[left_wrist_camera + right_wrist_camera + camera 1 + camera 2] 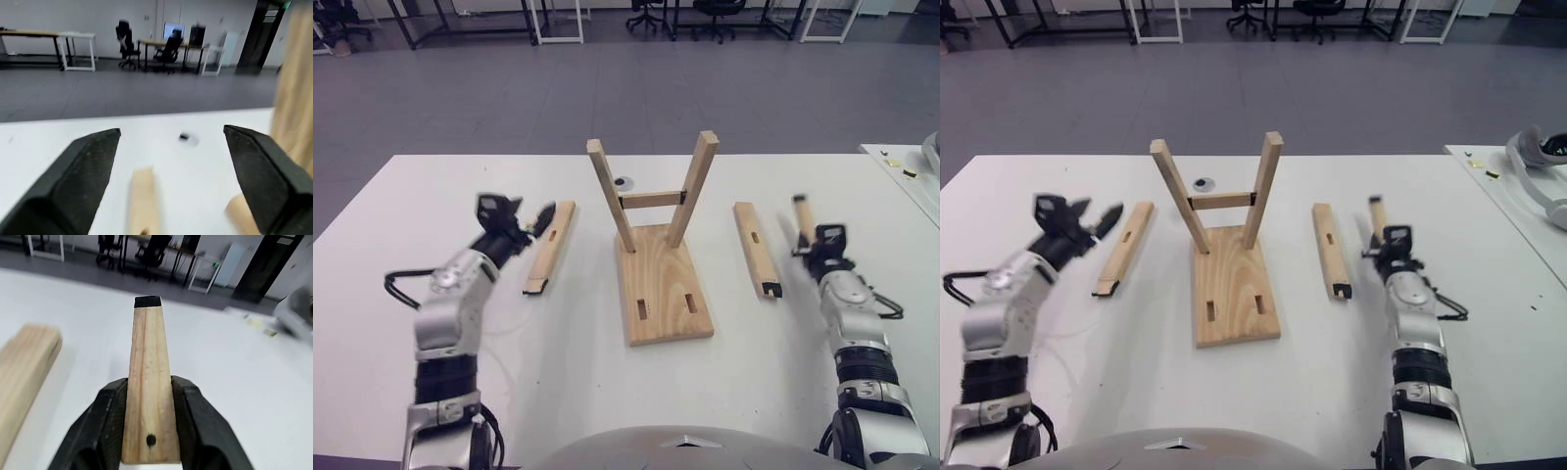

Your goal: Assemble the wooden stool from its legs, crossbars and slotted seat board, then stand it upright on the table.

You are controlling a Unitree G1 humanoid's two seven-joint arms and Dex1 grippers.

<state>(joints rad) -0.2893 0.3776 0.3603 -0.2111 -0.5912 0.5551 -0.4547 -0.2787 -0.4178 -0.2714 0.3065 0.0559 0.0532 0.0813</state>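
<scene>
Wooden crossbar (148, 362) in right gripper (150, 390) (firm grip)

Seat board (666, 294) centred on table (558, 382) — 2 legs (610, 194), probably slotted, at far end; 1 lying each side.

Looking forward and down from the head over the whole bench (558, 392), shared nearly alike by both eyes. Riding close behind the left hand (171, 131) and the right hand (149, 384), facing low across it.
</scene>
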